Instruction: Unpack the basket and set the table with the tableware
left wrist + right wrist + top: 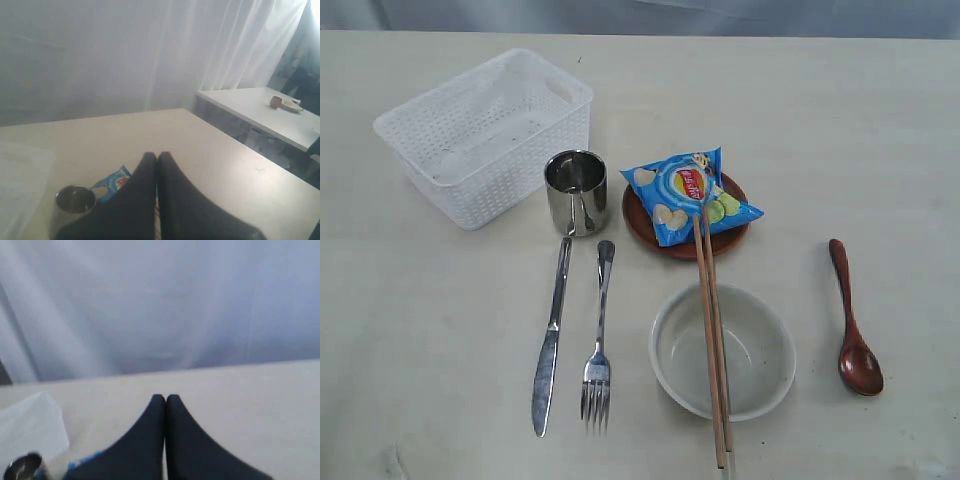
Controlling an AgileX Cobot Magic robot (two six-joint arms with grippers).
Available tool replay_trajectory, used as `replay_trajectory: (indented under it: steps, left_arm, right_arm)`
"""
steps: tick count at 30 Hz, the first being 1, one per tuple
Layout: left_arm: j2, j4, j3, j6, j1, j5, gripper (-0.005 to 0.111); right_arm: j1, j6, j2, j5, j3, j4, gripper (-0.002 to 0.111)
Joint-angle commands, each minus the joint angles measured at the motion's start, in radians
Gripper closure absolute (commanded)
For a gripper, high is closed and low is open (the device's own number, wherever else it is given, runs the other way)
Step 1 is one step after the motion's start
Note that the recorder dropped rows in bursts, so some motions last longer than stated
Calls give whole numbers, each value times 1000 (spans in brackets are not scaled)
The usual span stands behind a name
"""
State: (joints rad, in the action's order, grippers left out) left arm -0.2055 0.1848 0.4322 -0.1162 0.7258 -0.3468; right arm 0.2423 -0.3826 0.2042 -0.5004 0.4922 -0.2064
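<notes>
White plastic and apparently empty, the basket [485,135] stands toward the far left corner of the table [840,130], so I judge the unpacking done. The laying-out looks nearly complete too. The steel cup [576,192] stands just beside the basket, and the knife [551,340] and fork [599,340] lie side by side toward the near edge. The 2 chopsticks [712,340] rest across the bowl [765,345], and the wooden spoon [852,325] lies apart toward the right edge. The chips bag [685,193] sits on the reddish plate [638,222]; whether it should be moved off is unclear. The exterior view shows this whole setting but neither arm. Only the wrist views show the pincers: the left gripper [157,156] and the right gripper [165,398] are each clenched tip to tip on nothing, raised clear of the tabletop.
</notes>
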Motion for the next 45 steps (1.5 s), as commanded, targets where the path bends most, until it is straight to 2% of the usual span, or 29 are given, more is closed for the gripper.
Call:
replay_trajectory:
  steps: [1, 8, 9, 10, 12, 18, 24, 34, 39, 42, 45]
  left_arm:
    - [3, -5, -6, 4, 5, -3, 107]
    - [3, -5, -6, 4, 5, -3, 107]
    - [3, -5, -6, 4, 5, -3, 107]
    - [3, -5, -6, 4, 5, -3, 107]
    - [3, -5, -6, 4, 5, -3, 107]
    - [3, -5, -6, 4, 5, -3, 107]
    - [3, -5, -6, 4, 5, -3, 107]
    - [3, -5, -6, 4, 5, -3, 107]
    - [3, -5, -6, 4, 5, -3, 107]
    - [3, -5, -6, 4, 5, -3, 107]
    - [3, -5, -6, 4, 5, -3, 107]
  right_arm:
    - [-42, 8, -140, 330, -230, -20, 108]
    - [-42, -9, -165, 685, -492, -4, 108]
    - [-42, -7, -165, 686, -492, -4, 108]
    - [-42, -7, -166, 593, -492, -4, 108]
    - [-42, -2, -166, 526, -492, -4, 108]
    - [-59, 15, -166, 472, -492, -4, 108]
    - [-189, -50, -166, 467, -492, 0, 108]
    - [-193, -47, -166, 463, -492, 5, 108]
    - [-193, 28, -166, 465, -492, 75, 108]
    - [-193, 5, -166, 449, -492, 170, 108]
    - [-193, 5, -166, 449, -492, 175, 108]
